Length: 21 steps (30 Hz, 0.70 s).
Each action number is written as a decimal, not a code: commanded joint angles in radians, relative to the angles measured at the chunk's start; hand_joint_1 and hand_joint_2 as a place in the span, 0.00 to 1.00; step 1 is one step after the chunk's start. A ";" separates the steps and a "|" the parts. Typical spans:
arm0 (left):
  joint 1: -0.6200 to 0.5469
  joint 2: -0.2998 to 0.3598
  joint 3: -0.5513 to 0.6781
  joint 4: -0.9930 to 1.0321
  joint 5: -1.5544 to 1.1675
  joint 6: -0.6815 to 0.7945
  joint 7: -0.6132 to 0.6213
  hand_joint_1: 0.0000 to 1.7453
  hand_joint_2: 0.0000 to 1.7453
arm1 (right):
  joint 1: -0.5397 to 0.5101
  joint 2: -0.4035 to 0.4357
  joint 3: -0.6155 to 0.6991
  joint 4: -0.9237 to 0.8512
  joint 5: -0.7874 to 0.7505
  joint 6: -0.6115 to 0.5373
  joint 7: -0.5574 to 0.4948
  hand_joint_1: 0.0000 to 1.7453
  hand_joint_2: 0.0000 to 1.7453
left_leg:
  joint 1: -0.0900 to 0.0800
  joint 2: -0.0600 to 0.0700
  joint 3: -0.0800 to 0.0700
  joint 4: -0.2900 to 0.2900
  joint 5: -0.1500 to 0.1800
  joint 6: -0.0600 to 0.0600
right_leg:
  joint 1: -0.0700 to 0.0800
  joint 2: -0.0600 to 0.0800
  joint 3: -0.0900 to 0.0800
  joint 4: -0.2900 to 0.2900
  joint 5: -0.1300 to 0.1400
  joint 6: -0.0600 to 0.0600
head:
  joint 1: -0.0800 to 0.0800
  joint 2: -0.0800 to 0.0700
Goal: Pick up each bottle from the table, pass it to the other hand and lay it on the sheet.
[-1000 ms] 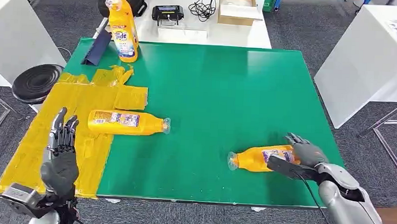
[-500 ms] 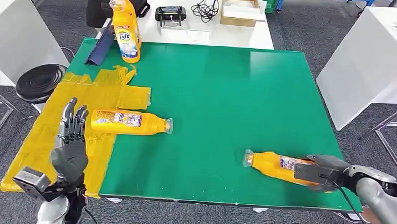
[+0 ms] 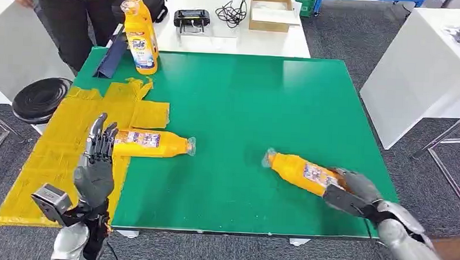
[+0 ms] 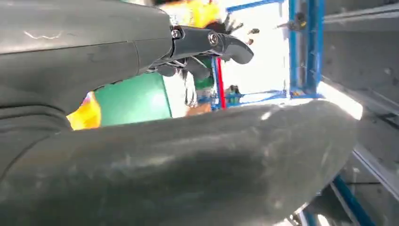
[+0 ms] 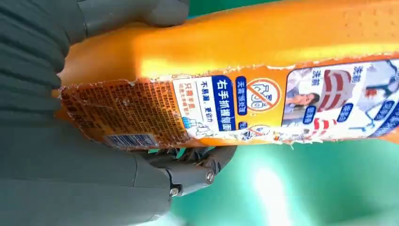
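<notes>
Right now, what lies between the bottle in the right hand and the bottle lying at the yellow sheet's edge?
Only bare green table, in the head view: nothing sits between the held bottle in the right hand and the lying bottle.

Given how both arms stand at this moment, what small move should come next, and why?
Probably carry the orange bottle leftward toward the left robot hand. The right robot hand grips its base, and the left robot hand is raised, fingers apart, beside the yellow sheet, so the handover is not yet done.

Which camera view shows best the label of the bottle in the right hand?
The right wrist view: the label is close and its print readable. The head view shows it small on the bottle that the right hand grips.
</notes>
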 commanded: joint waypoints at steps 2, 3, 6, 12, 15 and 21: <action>0.003 0.013 -0.129 0.008 0.082 -0.117 0.050 0.00 0.00 | 0.102 0.510 -0.300 -0.249 -0.108 -0.004 -0.084 1.00 1.00 | -0.002 -0.003 -0.001 -0.003 0.003 -0.002 | -0.001 -0.002 -0.005 0.002 0.000 -0.001 | 0.000 0.000; 0.011 0.012 -0.137 0.007 0.078 -0.120 0.056 0.00 1.00 | 0.102 0.528 -0.286 -0.249 -0.106 -0.004 -0.083 1.00 1.00 | -0.002 -0.007 -0.001 -0.004 0.005 -0.002 | -0.001 -0.006 -0.005 0.001 -0.001 0.000 | 0.000 0.000; 0.016 0.008 -0.175 0.011 0.088 -0.154 0.071 0.00 1.00 | 0.091 0.570 -0.220 -0.222 -0.091 0.013 -0.090 1.00 1.00 | -0.002 -0.010 -0.002 -0.007 0.006 -0.004 | -0.001 -0.008 -0.005 0.001 -0.001 0.001 | 0.000 0.000; -0.007 -0.002 -0.226 0.037 0.078 -0.163 0.086 0.00 1.00 | 0.052 0.633 -0.115 -0.115 -0.079 0.029 -0.094 1.00 1.00 | -0.003 -0.011 -0.005 -0.006 0.007 -0.004 | -0.002 -0.009 -0.008 0.001 0.000 0.001 | 0.000 0.000; -0.008 -0.001 -0.238 0.042 0.077 -0.164 0.085 0.00 1.00 | 0.014 0.646 -0.050 -0.028 -0.064 0.045 -0.085 1.00 1.00 | -0.003 -0.012 -0.005 -0.006 0.007 -0.004 | -0.002 -0.010 -0.007 0.001 0.000 0.001 | 0.000 0.000; -0.010 -0.005 -0.252 0.033 0.032 -0.123 0.073 0.00 1.00 | 0.010 0.701 0.105 0.108 0.013 0.060 -0.086 1.00 1.00 | -0.003 -0.012 -0.006 -0.006 0.007 -0.005 | -0.002 -0.009 -0.008 0.001 0.000 0.000 | 0.001 0.000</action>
